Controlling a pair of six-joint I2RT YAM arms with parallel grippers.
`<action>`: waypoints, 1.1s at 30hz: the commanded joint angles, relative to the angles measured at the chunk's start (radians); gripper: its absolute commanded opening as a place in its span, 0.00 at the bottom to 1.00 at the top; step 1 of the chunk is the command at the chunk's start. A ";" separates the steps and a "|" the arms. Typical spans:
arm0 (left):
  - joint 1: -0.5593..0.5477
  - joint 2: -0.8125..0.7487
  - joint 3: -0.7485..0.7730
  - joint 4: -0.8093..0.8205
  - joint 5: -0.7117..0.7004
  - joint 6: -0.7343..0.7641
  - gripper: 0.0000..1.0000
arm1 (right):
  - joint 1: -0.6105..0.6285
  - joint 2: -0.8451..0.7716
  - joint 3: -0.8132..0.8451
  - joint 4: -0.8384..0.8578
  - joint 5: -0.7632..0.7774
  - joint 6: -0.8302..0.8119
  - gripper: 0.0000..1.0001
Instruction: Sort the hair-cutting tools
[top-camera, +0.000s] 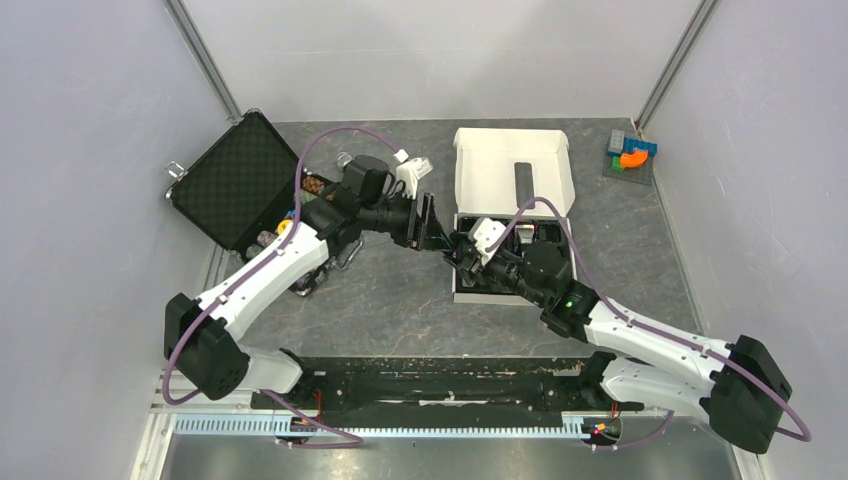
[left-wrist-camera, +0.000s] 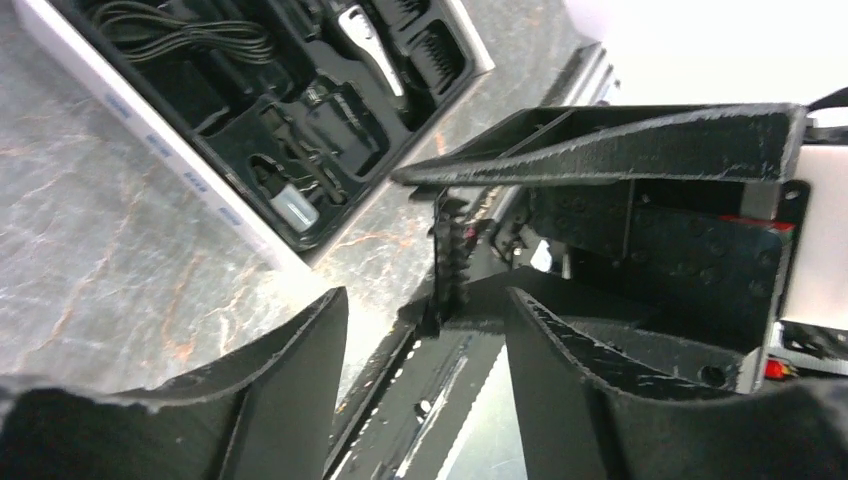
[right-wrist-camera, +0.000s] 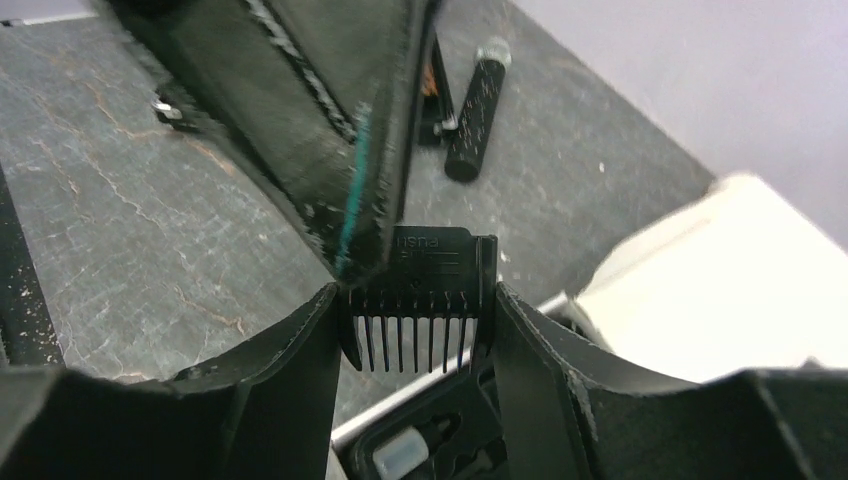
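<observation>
My right gripper (right-wrist-camera: 415, 296) is shut on a black clipper comb attachment (right-wrist-camera: 420, 265), teeth pointing back at the wrist, held above the table beside the white box. My left gripper (left-wrist-camera: 425, 300) is open. It faces the same comb (left-wrist-camera: 449, 262), seen edge-on just past its fingertips. Neither left finger (right-wrist-camera: 330, 130) touches the comb. The two grippers meet at the table's centre, left (top-camera: 428, 222) and right (top-camera: 458, 248). The silver-and-black clipper (left-wrist-camera: 366, 40) and more black combs (left-wrist-camera: 432, 52) lie in the box's black tray (left-wrist-camera: 200, 180).
The box's open white lid (top-camera: 512, 170) lies behind its tray. An open black case (top-camera: 235, 182) stands at the back left with coloured chips (top-camera: 284, 226) beside it. A black microphone (right-wrist-camera: 478, 100) lies on the table. Coloured bricks (top-camera: 632, 152) sit at the back right.
</observation>
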 joint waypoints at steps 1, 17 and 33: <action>-0.002 -0.061 0.043 -0.039 -0.146 0.058 0.69 | 0.004 -0.019 0.090 -0.202 0.138 0.133 0.26; 0.036 -0.376 -0.119 -0.045 -1.049 0.232 0.92 | -0.029 0.096 0.136 -0.707 0.552 0.703 0.36; 0.041 -0.395 -0.253 0.025 -1.138 0.258 0.93 | -0.053 0.236 0.131 -0.747 0.528 0.797 0.59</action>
